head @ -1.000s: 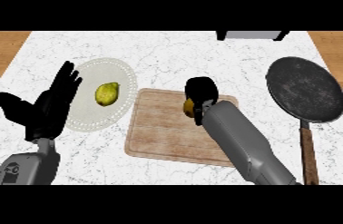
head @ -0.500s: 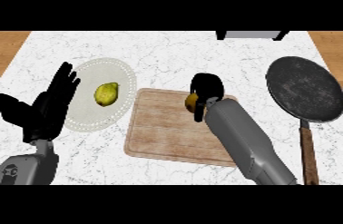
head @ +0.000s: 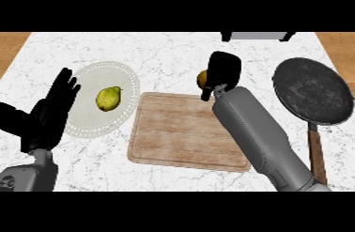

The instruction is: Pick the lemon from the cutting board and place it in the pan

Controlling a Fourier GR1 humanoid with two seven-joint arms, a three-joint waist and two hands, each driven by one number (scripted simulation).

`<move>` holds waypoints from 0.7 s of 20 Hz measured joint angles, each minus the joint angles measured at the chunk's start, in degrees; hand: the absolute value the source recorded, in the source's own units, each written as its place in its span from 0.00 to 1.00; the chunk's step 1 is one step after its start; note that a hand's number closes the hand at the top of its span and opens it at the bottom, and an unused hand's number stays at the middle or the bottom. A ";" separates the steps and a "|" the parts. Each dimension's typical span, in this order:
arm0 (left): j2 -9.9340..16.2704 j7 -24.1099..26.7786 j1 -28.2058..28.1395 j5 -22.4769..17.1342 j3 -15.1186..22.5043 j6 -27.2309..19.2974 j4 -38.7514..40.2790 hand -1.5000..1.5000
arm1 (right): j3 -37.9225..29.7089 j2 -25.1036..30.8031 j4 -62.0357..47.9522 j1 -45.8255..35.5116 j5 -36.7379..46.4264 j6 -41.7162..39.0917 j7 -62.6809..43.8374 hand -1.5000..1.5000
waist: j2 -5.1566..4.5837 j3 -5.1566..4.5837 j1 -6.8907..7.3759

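A white marble counter (head: 173,52) fills the frame. At the centre lies a rectangular light wooden cutting board (head: 187,132), its top bare. Just above the board's upper right corner, the black right hand (head: 223,72) sits at the end of a grey forearm (head: 260,137) that crosses the board's right side from the lower right of the frame. Its fingers are curled around a small yellow lemon (head: 203,78), of which only a sliver shows at the hand's left edge; the lemon is held past the board's upper edge, over the counter, left of the pan.

The round dark metal pan (head: 312,90) rests at the right of the frame, its brown wooden handle (head: 317,153) pointing toward the lower edge. Nothing lies inside it.

At the left, a round white plate with a beaded rim (head: 121,76) carries a yellow-green pear-shaped fruit (head: 107,98). The black left hand (head: 52,109) shows at the left edge beside the plate, fingers straight and pointing up, holding nothing.

A grey object (head: 257,35) is cut off at the upper edge.
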State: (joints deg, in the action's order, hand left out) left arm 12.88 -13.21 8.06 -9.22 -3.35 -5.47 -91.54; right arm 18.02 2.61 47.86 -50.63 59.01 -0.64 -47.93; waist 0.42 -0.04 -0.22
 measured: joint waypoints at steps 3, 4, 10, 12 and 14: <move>-0.34 0.73 -0.43 0.37 -0.03 -0.23 0.13 0.50 | 1.82 2.23 4.69 -2.02 4.05 -0.41 -3.32 1.00 | 0.13 -0.01 -0.39; -0.28 0.26 -0.46 0.28 0.00 -0.14 -0.17 0.50 | 1.92 2.83 6.17 -3.27 4.90 -1.38 -4.31 1.00 | 0.12 0.00 -0.36; -0.88 -1.25 0.02 1.16 0.50 -0.78 -1.48 0.50 | 1.04 4.98 18.15 -3.96 7.58 -8.08 -8.55 1.00 | -0.02 0.02 -0.27; -0.96 -0.64 0.09 1.20 0.16 -0.59 -0.99 0.50 | -0.55 6.75 21.26 -2.87 7.65 -9.02 -8.55 1.00 | -0.09 0.03 -0.24; -1.25 -0.36 -0.24 1.21 0.20 -0.48 -1.25 0.50 | -2.90 8.84 22.55 -3.12 7.71 -9.30 -8.35 1.00 | -0.17 0.02 -0.09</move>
State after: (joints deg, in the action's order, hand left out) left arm 11.63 -13.57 7.82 -8.01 -3.15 -5.95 -92.80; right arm 15.11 11.45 70.41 -53.75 66.73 -9.93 -56.29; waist 0.25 -0.02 -0.31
